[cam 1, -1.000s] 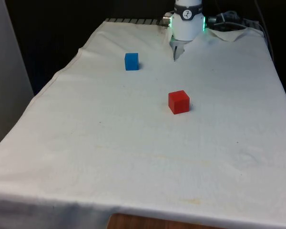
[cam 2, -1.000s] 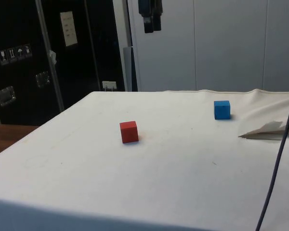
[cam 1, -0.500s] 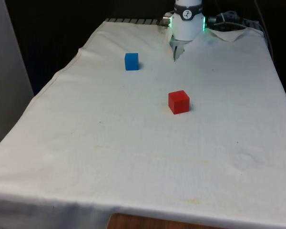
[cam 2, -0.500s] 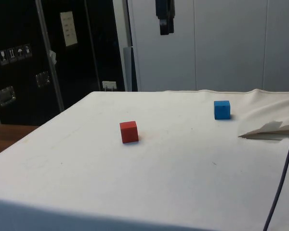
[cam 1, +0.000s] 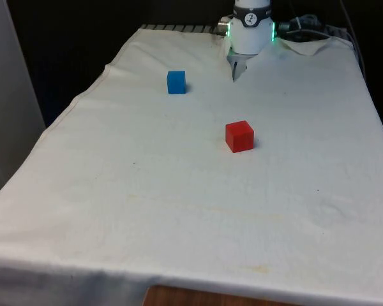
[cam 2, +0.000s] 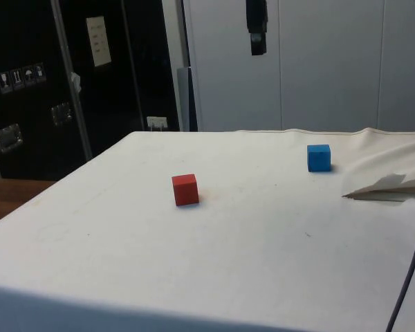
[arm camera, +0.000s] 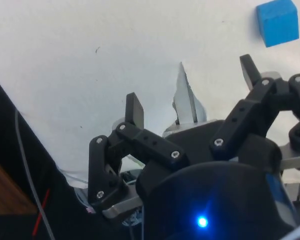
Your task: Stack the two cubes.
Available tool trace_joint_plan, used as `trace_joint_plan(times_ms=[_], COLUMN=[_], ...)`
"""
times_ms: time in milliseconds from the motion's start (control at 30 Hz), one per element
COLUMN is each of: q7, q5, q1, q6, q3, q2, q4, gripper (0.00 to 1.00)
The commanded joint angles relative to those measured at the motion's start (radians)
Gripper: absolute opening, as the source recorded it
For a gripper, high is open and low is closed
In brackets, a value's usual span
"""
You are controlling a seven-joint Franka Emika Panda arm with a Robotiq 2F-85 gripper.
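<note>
I am holding my gripper high above the counter with its fingers spread and empty, since the blue cube and red cube are sitting well apart, neither picked up yet.

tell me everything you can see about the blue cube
The blue cube is a small, solid-looking block with plain matte faces and sharp edges. It sits upright and flat on the white cloth, toward the front view's left, apart from the red cube. Nothing else touches it.
</note>
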Motion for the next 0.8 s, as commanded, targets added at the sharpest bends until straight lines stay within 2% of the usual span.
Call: trace_joint_plan(times_ms=[0, 233, 267, 300, 333, 467, 500, 533, 567, 767], q7=[-0.008, -0.039, -0.04, -0.04, -0.044, -0.048, -0.049, -0.049, -0.049, -0.049], q5=[-0.001, -0.041, -0.047, -0.037, -0.059, -0.084, -0.091, -0.081, -0.097, -0.139], q1=[0.0, -0.007, -0.007, -0.001, -0.008, -0.01, -0.01, -0.004, -0.011, -0.015], q6=[0.001, 0.01, 0.009, 0.002, 0.01, 0.013, 0.014, 0.002, 0.015, 0.052], q3=[-0.004, -0.02, -0.022, -0.025, -0.026, -0.034, -0.037, -0.04, -0.039, -0.059], q2=[0.0, -0.013, -0.014, -0.005, -0.017, -0.027, -0.031, -0.021, -0.034, -0.075], q4=[-0.004, -0.04, -0.042, -0.034, -0.047, -0.063, -0.067, -0.058, -0.072, -0.126], gripper=[1.0, 1.0, 1.0, 1.0, 1.0, 1.0, 1.0, 1.0, 1.0, 1.0])
